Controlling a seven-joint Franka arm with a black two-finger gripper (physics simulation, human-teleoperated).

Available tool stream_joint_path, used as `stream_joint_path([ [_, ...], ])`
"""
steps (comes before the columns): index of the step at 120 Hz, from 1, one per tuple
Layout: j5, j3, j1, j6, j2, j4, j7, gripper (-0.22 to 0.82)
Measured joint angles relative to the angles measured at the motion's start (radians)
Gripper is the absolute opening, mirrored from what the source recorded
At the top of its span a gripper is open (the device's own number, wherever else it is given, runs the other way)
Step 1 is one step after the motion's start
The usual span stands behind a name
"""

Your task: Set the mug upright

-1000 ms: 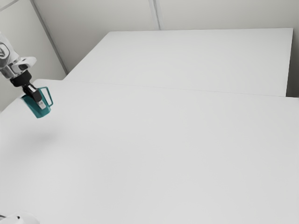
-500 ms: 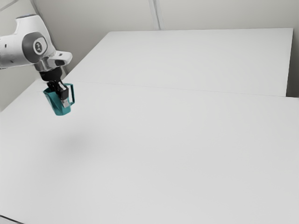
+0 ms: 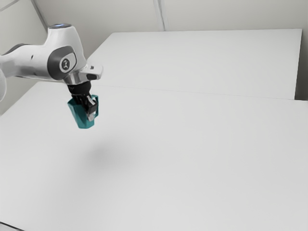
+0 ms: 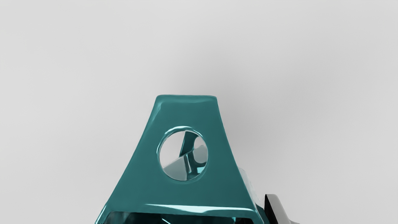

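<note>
"What's different from a second ago?"

"The mug (image 3: 80, 115) has travelled. It was near the surface's (image 3: 192, 163) edge at the exterior view's left; now it hangs further in over the surface, and the arm (image 3: 62, 60) reaches into sight behind it. Its faint shadow (image 3: 103, 155) has slid along the surface too."

"Is it being held, or merely carried along loose?"

"Held. The gripper (image 3: 88, 113) is closed on the mug near its rim, and in the wrist view one finger (image 4: 276, 208) sits close against the outside."

"And is it upright?"

"Closer than it was. The lean has eased over the last second, and the handle (image 3: 97, 107) looks narrower, so the mug has turned as well. The mouth is up and the base faces the surface, but there's a slight tilt left, and it's clear of the surface."

"So the job isn't done?"

"I'd judge not. The righting looks mostly achieved; what's called for is taking out the last of the lean and lowering it until the base sits flat. If it landed on a base edge, it could rock or tip once released."
</note>
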Motion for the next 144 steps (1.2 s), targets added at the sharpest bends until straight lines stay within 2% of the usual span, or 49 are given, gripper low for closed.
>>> stream_joint_path([
  [55,0.07,-0.005,0.008,0.18,-0.007,-0.163,-0.214,-0.17],
  [105,0.118,-0.008,-0.101,0.365,0.001,-0.288,-0.376,-0.17],
  [144,0.15,-0.011,-0.11,0.48,0.021,-0.332,-0.482,-0.17],
])
